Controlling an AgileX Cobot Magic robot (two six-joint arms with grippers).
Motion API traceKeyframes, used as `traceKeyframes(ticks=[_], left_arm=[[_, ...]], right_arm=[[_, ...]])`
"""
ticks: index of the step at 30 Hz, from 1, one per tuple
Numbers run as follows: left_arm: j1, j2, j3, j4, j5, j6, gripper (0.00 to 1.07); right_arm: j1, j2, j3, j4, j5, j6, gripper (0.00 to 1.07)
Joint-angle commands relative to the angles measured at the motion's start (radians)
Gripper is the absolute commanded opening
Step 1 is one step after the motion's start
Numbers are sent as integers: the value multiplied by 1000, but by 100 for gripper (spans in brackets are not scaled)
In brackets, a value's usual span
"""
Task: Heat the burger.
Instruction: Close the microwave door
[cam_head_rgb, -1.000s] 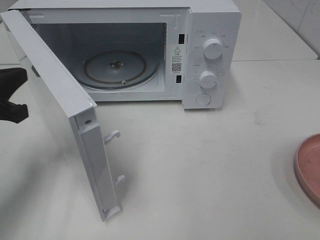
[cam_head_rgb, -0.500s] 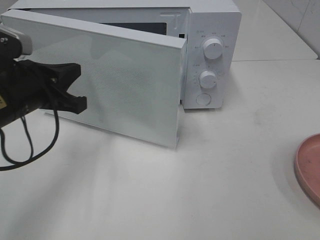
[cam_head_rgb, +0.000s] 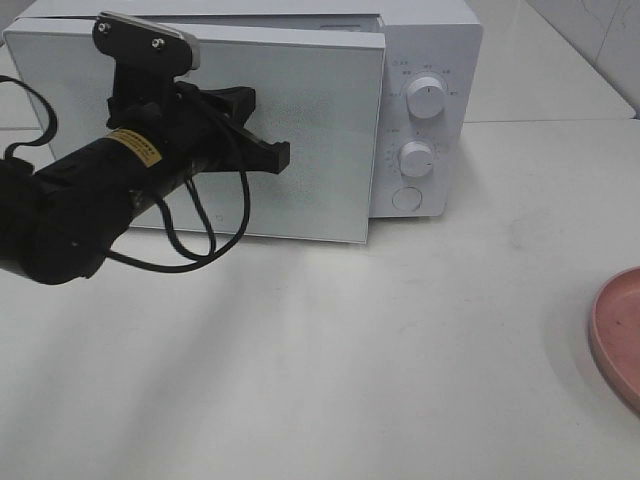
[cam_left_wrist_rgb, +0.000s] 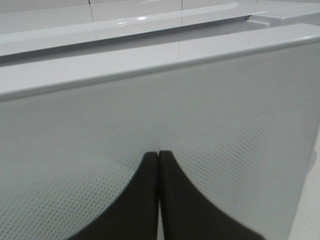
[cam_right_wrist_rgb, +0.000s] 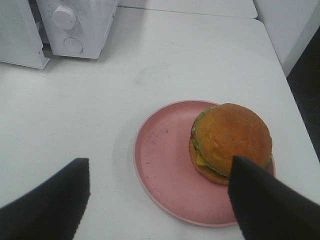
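My left gripper (cam_head_rgb: 270, 150) has its fingers pressed together with nothing between them, and the tips rest against the white door (cam_head_rgb: 310, 130) of the microwave (cam_head_rgb: 430, 60), pushing it toward the cabinet. In the overhead view the door looks nearly flush, with perhaps a thin gap at the latch side by the dials (cam_head_rgb: 426, 98) (hard to be sure from here). That strikes me as the right step, because the burger (cam_right_wrist_rgb: 231, 142) is not inside: it sits on the pink plate (cam_right_wrist_rgb: 160, 165) on the tabletop (cam_head_rgb: 400, 350), well apart from the microwave, off to my right.

My right gripper (cam_right_wrist_rgb: 157, 195) hangs above that plate with its fingers spread wide and empty, one to either side of the plate, the burger close by one finger.

So I judge the task is nearly finished. The next move calls for pushing the door on until it is fully shut, leaving the burger on the plate.
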Motion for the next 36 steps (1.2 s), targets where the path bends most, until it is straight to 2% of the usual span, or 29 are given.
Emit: traceKeyframes(ticks=[1, 7, 11, 12, 14, 19, 22, 23, 24, 25, 27, 30, 33, 35, 36], left_arm=[[-14, 50, -92, -69, 36, 13, 0], [-14, 99, -186, -128, 74, 29, 0], [-14, 130, -255, -189, 110, 75, 0], [-14, 142, -285, -219, 128, 101, 0], [-10, 155, -308, -242, 129, 122, 0], [-10, 153, -319, -239, 140, 125, 0], [-30, 131, -318, -240, 239, 126, 0], [-47, 107, -318, -238, 359, 140, 0], [-47, 107, -318, -238, 359, 140, 0], [-57, 82, -318, -238, 476, 155, 0], [-66, 72, -318, -238, 525, 159, 0], [-82, 27, -318, -238, 767, 170, 0], [-83, 17, -318, -238, 815, 170, 0], [-83, -12, -318, -238, 976, 167, 0], [-83, -12, -318, -238, 976, 167, 0]], right_arm=[[-3, -18, 1, -9, -1, -6, 76], [-3, -18, 1, -9, -1, -6, 76], [-3, -18, 1, -9, -1, -6, 76], [-3, -18, 1, -9, -1, -6, 76], [-3, -18, 1, -9, -1, -6, 76], [-3, -18, 1, -9, -1, -6, 76], [-3, -18, 1, -9, -1, -6, 76], [-3, -18, 1, -9, -1, -6, 76], [-3, -18, 1, -9, -1, -6, 76], [-3, -18, 1, -9, -1, -6, 76], [-3, -18, 1, -9, -1, -6, 76], [-3, -18, 1, -9, -1, -6, 76], [-3, -18, 1, -9, -1, -6, 76], [-3, -18, 1, -9, -1, -6, 76], [-3, -18, 1, -9, -1, -6, 76]])
